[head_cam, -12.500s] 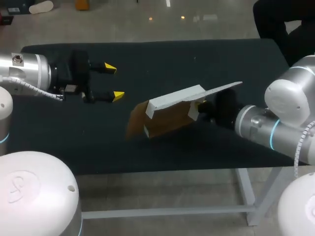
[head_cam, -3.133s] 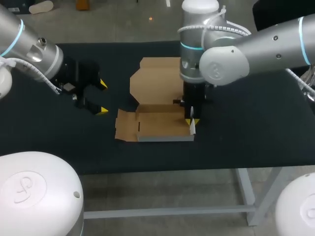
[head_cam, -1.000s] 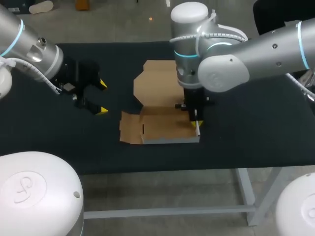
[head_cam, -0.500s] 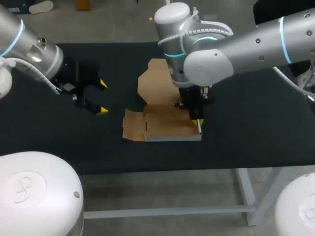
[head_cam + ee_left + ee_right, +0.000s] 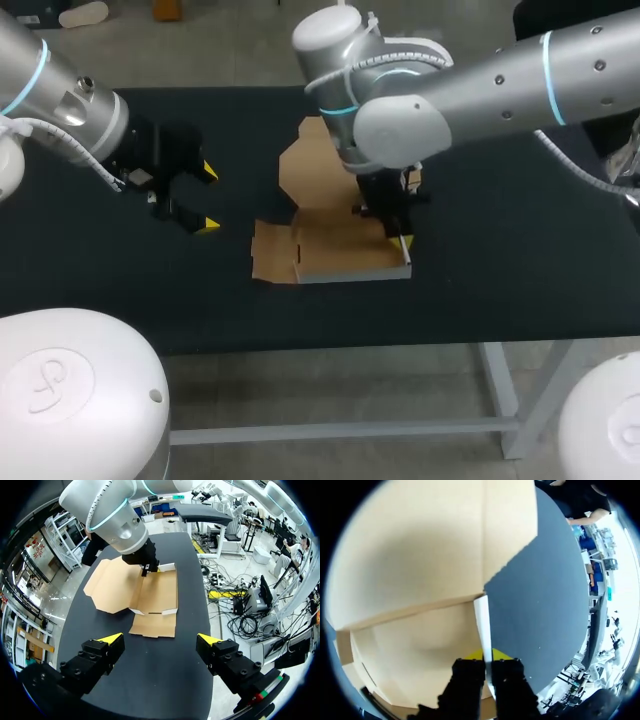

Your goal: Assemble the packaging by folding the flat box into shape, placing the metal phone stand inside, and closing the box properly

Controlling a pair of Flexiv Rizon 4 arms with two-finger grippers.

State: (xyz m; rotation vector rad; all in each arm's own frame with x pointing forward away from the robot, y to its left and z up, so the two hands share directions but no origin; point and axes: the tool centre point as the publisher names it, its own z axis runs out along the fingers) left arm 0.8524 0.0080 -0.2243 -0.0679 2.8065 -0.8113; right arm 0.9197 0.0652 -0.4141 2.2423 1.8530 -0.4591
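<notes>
The partly folded cardboard box (image 5: 335, 258) lies brown side up at the table's middle, its lid flap (image 5: 312, 168) spread flat behind it. My right gripper (image 5: 401, 240) points down at the box's right end, shut on the thin white side wall (image 5: 482, 617), which stands upright between its fingers (image 5: 487, 656). My left gripper (image 5: 206, 199) hovers open left of the box, with nothing in it. In the left wrist view the box (image 5: 159, 591) lies ahead of the open left gripper (image 5: 160, 640). No metal phone stand is in view.
The black table (image 5: 500, 250) carries only the box. A loose end flap (image 5: 270, 262) sticks out flat on the box's left side, toward my left gripper. The table's front edge (image 5: 400, 335) runs close below the box.
My right arm has swung its upper part to the left while holding the side wall, and the box has been lowered from a tilt to lie flat on the table. The left arm has moved down and a little sideways.
</notes>
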